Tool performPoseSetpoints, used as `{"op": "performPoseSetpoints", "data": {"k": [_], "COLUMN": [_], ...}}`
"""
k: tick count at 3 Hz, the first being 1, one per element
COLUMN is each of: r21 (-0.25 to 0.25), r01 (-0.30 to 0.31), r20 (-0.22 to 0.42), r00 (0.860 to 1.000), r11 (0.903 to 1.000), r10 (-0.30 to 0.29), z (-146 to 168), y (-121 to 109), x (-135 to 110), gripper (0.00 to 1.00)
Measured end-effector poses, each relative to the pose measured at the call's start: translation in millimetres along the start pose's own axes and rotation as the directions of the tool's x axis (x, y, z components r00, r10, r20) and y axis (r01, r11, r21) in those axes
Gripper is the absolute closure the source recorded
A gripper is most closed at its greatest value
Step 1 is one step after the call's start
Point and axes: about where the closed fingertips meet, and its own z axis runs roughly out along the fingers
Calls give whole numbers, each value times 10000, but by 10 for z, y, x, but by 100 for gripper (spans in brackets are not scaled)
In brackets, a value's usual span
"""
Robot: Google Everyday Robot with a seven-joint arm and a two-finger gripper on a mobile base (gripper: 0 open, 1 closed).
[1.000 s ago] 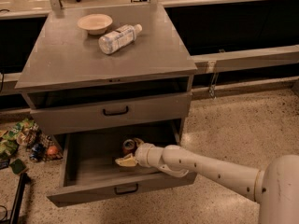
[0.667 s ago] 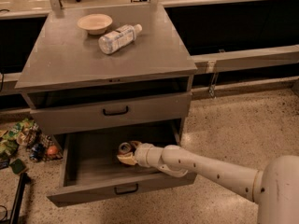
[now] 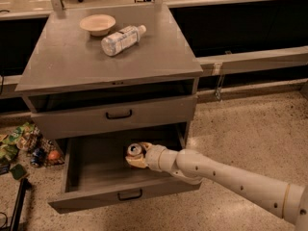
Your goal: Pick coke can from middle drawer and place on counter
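Two items are lying on the counter: a shallow bowl toward the left rear and a clear bottle on its side just right of it. Below, the middle drawer is standing pulled out. Inside it, right of centre, the coke can is sitting in my gripper, silver top showing. My fingers appear to be clamping its sides. My arm is reaching in from the right.
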Motion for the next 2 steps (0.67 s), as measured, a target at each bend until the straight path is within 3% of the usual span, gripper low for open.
{"op": "performPoseSetpoints", "data": {"k": [2], "r21": [804], "r01": [-317], "r20": [229], "r00": [9993], "r11": [9963], "r10": [299], "z": [-902], "y": [2], "x": [-636], "gripper": [100]}}
